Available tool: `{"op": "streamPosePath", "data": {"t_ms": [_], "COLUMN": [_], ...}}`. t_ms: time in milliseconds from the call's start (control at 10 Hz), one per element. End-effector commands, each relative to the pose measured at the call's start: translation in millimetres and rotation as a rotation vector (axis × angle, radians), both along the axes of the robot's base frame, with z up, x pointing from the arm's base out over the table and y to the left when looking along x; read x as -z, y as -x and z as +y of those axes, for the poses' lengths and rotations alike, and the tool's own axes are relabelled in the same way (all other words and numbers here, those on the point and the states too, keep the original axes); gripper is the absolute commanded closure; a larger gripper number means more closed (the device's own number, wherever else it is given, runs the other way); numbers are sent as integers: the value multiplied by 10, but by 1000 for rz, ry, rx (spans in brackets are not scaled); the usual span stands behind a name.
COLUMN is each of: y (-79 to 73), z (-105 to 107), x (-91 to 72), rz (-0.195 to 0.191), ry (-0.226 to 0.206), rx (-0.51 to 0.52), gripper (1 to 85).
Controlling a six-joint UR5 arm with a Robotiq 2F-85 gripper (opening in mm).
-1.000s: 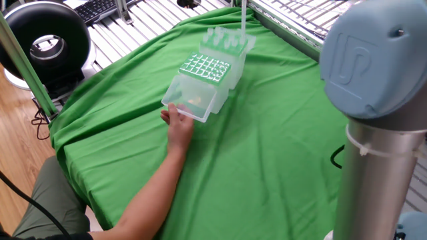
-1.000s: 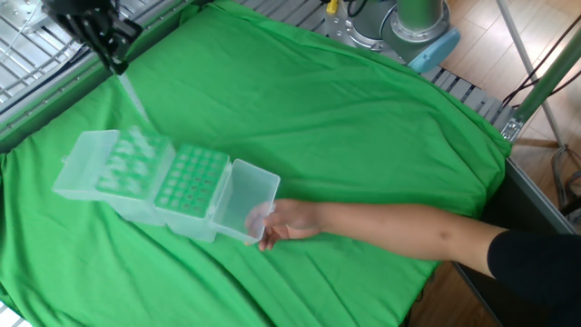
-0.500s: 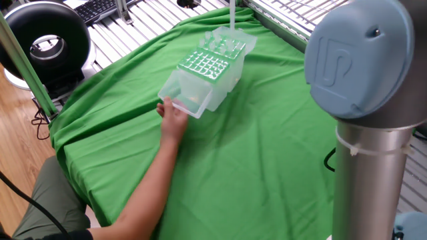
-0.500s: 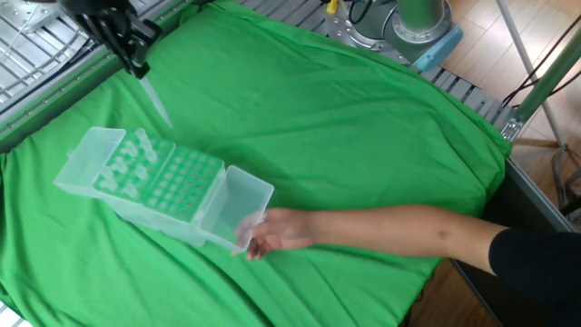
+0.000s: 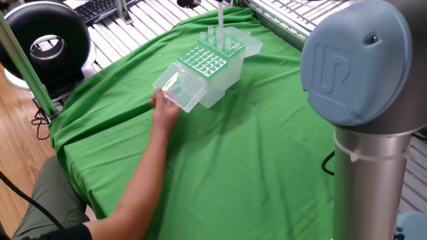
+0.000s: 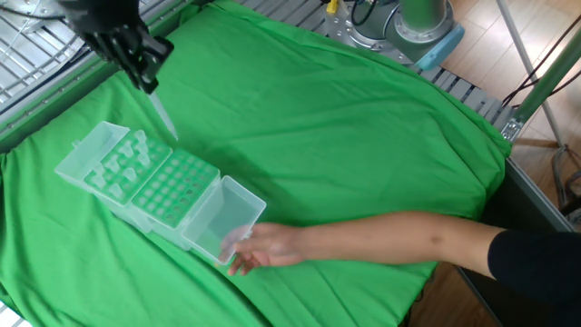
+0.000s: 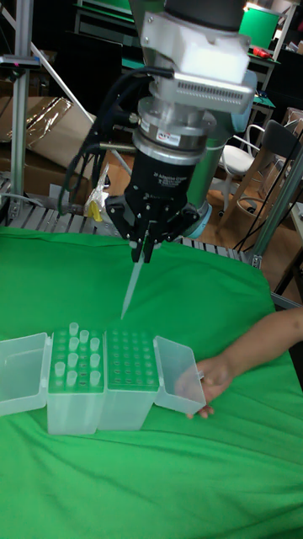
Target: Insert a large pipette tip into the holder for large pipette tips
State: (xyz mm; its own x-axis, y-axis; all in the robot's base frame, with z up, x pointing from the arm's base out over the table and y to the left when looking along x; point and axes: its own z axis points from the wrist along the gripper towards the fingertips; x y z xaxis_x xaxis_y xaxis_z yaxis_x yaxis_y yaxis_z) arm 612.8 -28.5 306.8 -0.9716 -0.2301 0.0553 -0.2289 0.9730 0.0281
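We see bright, even overhead light, soft shadows on the green cloth (image 6: 363, 136); near arm column (image 5: 370, 133) blurred; tall view's background dim.

grippers: 1 (image 7: 141, 250)
held pipette tips: 1 (image 7: 131, 288)
grid-topped boxes: 2, holder for large pipette tips (image 7: 129, 362), shorter box (image 7: 74, 366)
human hands: 1 (image 7: 213, 378)
green cloths: 1 (image 7: 168, 472)

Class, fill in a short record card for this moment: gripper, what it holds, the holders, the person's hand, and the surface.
gripper: jaws shut on the large pipette tip, above the boxes
large pipette tip: hanging point down, not yet in a hole
holder for large pipette tips: greenish grid top, clear lid open
neighbouring tip box: several tips standing in it
person's hand: touching the open lid
surface: green cloth
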Motion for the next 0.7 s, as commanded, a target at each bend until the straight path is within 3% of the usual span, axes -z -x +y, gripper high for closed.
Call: {"op": "streamPosePath", "data": {"t_ms": [0, 600], "y": [-75, 5], "z": [82, 27], "x": [127, 245], "rz": [-15, -21], "ry": [-7, -4], "rx": [-48, -52], "gripper": [847, 847]}}
